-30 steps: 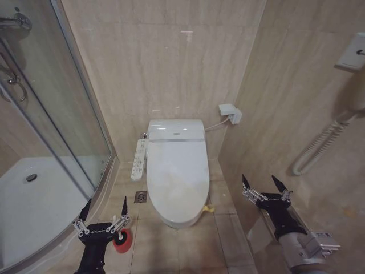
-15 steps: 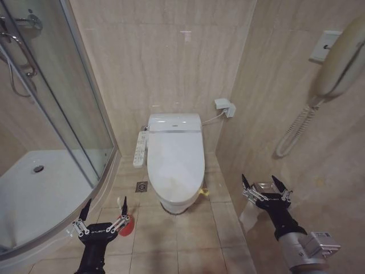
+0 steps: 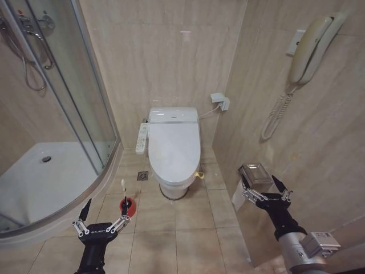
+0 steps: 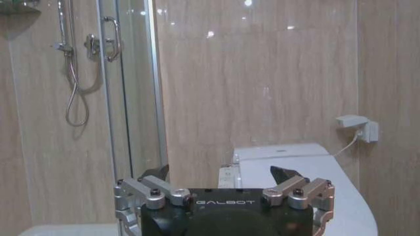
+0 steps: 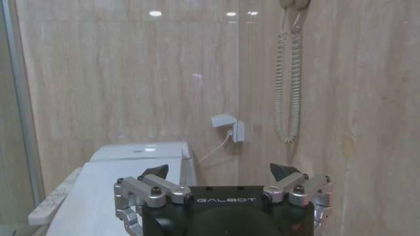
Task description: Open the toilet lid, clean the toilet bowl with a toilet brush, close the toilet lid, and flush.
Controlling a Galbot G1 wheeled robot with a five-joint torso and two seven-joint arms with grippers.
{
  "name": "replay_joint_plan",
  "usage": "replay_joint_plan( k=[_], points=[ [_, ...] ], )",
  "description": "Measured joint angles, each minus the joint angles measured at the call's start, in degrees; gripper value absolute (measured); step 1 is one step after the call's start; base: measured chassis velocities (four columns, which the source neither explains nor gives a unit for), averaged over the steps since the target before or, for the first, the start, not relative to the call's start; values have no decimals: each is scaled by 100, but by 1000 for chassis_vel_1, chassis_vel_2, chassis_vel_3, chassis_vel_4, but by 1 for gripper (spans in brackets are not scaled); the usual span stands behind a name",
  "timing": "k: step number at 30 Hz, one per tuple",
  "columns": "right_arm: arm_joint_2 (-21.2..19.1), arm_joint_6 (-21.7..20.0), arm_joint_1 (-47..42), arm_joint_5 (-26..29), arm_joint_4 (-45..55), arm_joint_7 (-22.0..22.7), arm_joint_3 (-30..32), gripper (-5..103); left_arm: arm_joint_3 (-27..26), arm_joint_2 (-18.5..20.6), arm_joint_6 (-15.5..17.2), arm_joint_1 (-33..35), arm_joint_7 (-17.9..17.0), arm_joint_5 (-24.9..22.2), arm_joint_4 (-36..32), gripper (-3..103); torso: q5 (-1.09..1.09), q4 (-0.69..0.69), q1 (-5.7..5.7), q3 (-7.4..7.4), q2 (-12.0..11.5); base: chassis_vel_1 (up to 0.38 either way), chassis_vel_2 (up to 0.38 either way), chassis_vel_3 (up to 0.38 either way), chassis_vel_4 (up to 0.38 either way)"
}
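- Compared with the earlier head views, the whole scene has shifted: the toilet appears farther off and higher in the picture, and more floor tile shows in front of it. This is camera motion as the robot backs away, not motion of the fixtures. Both grippers keep the same places in the picture.
- Left gripper (image 3: 105, 209): held low, fingers spread wide, holding nothing.
- Right gripper (image 3: 264, 185): held low beside the right-hand wall, fingers likewise spread wide and empty.
- Large white oval plastic toilet lid (image 3: 174, 145): closed, lying flat on the white ceramic toilet bowl (image 3: 173, 188). It lies well ahead of both grippers, between them. Its long axis runs straight away from the robot toward the rear wall, with the hinge at the far end and the free edge nearest.
- Neither arm is clearly nearer; the yellow strap (image 3: 199, 174) sits on the lid's right-hand edge, toward the right gripper.
- Slim white-handled toilet brush (image 3: 125, 192): stands upright in its small round red holder cup (image 3: 128, 206) on the floor, just beyond the left gripper.
- Lid surface: smooth and glossy.
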Motion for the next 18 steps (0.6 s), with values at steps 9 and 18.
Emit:
replay_joint_plan(
  k=[9, 18],
  points=[
    [0, 0, 1, 0, 0, 0, 0, 100, 0, 0, 0, -1, 0, 0, 0, 100, -1, 0, 5, 2, -1, 15, -22, -22, 18],
    [0, 0, 1, 0, 0, 0, 0, 100, 0, 0, 0, -1, 0, 0, 0, 100, -1, -1, 4, 1, -1, 0, 0, 0, 0]
  ],
)
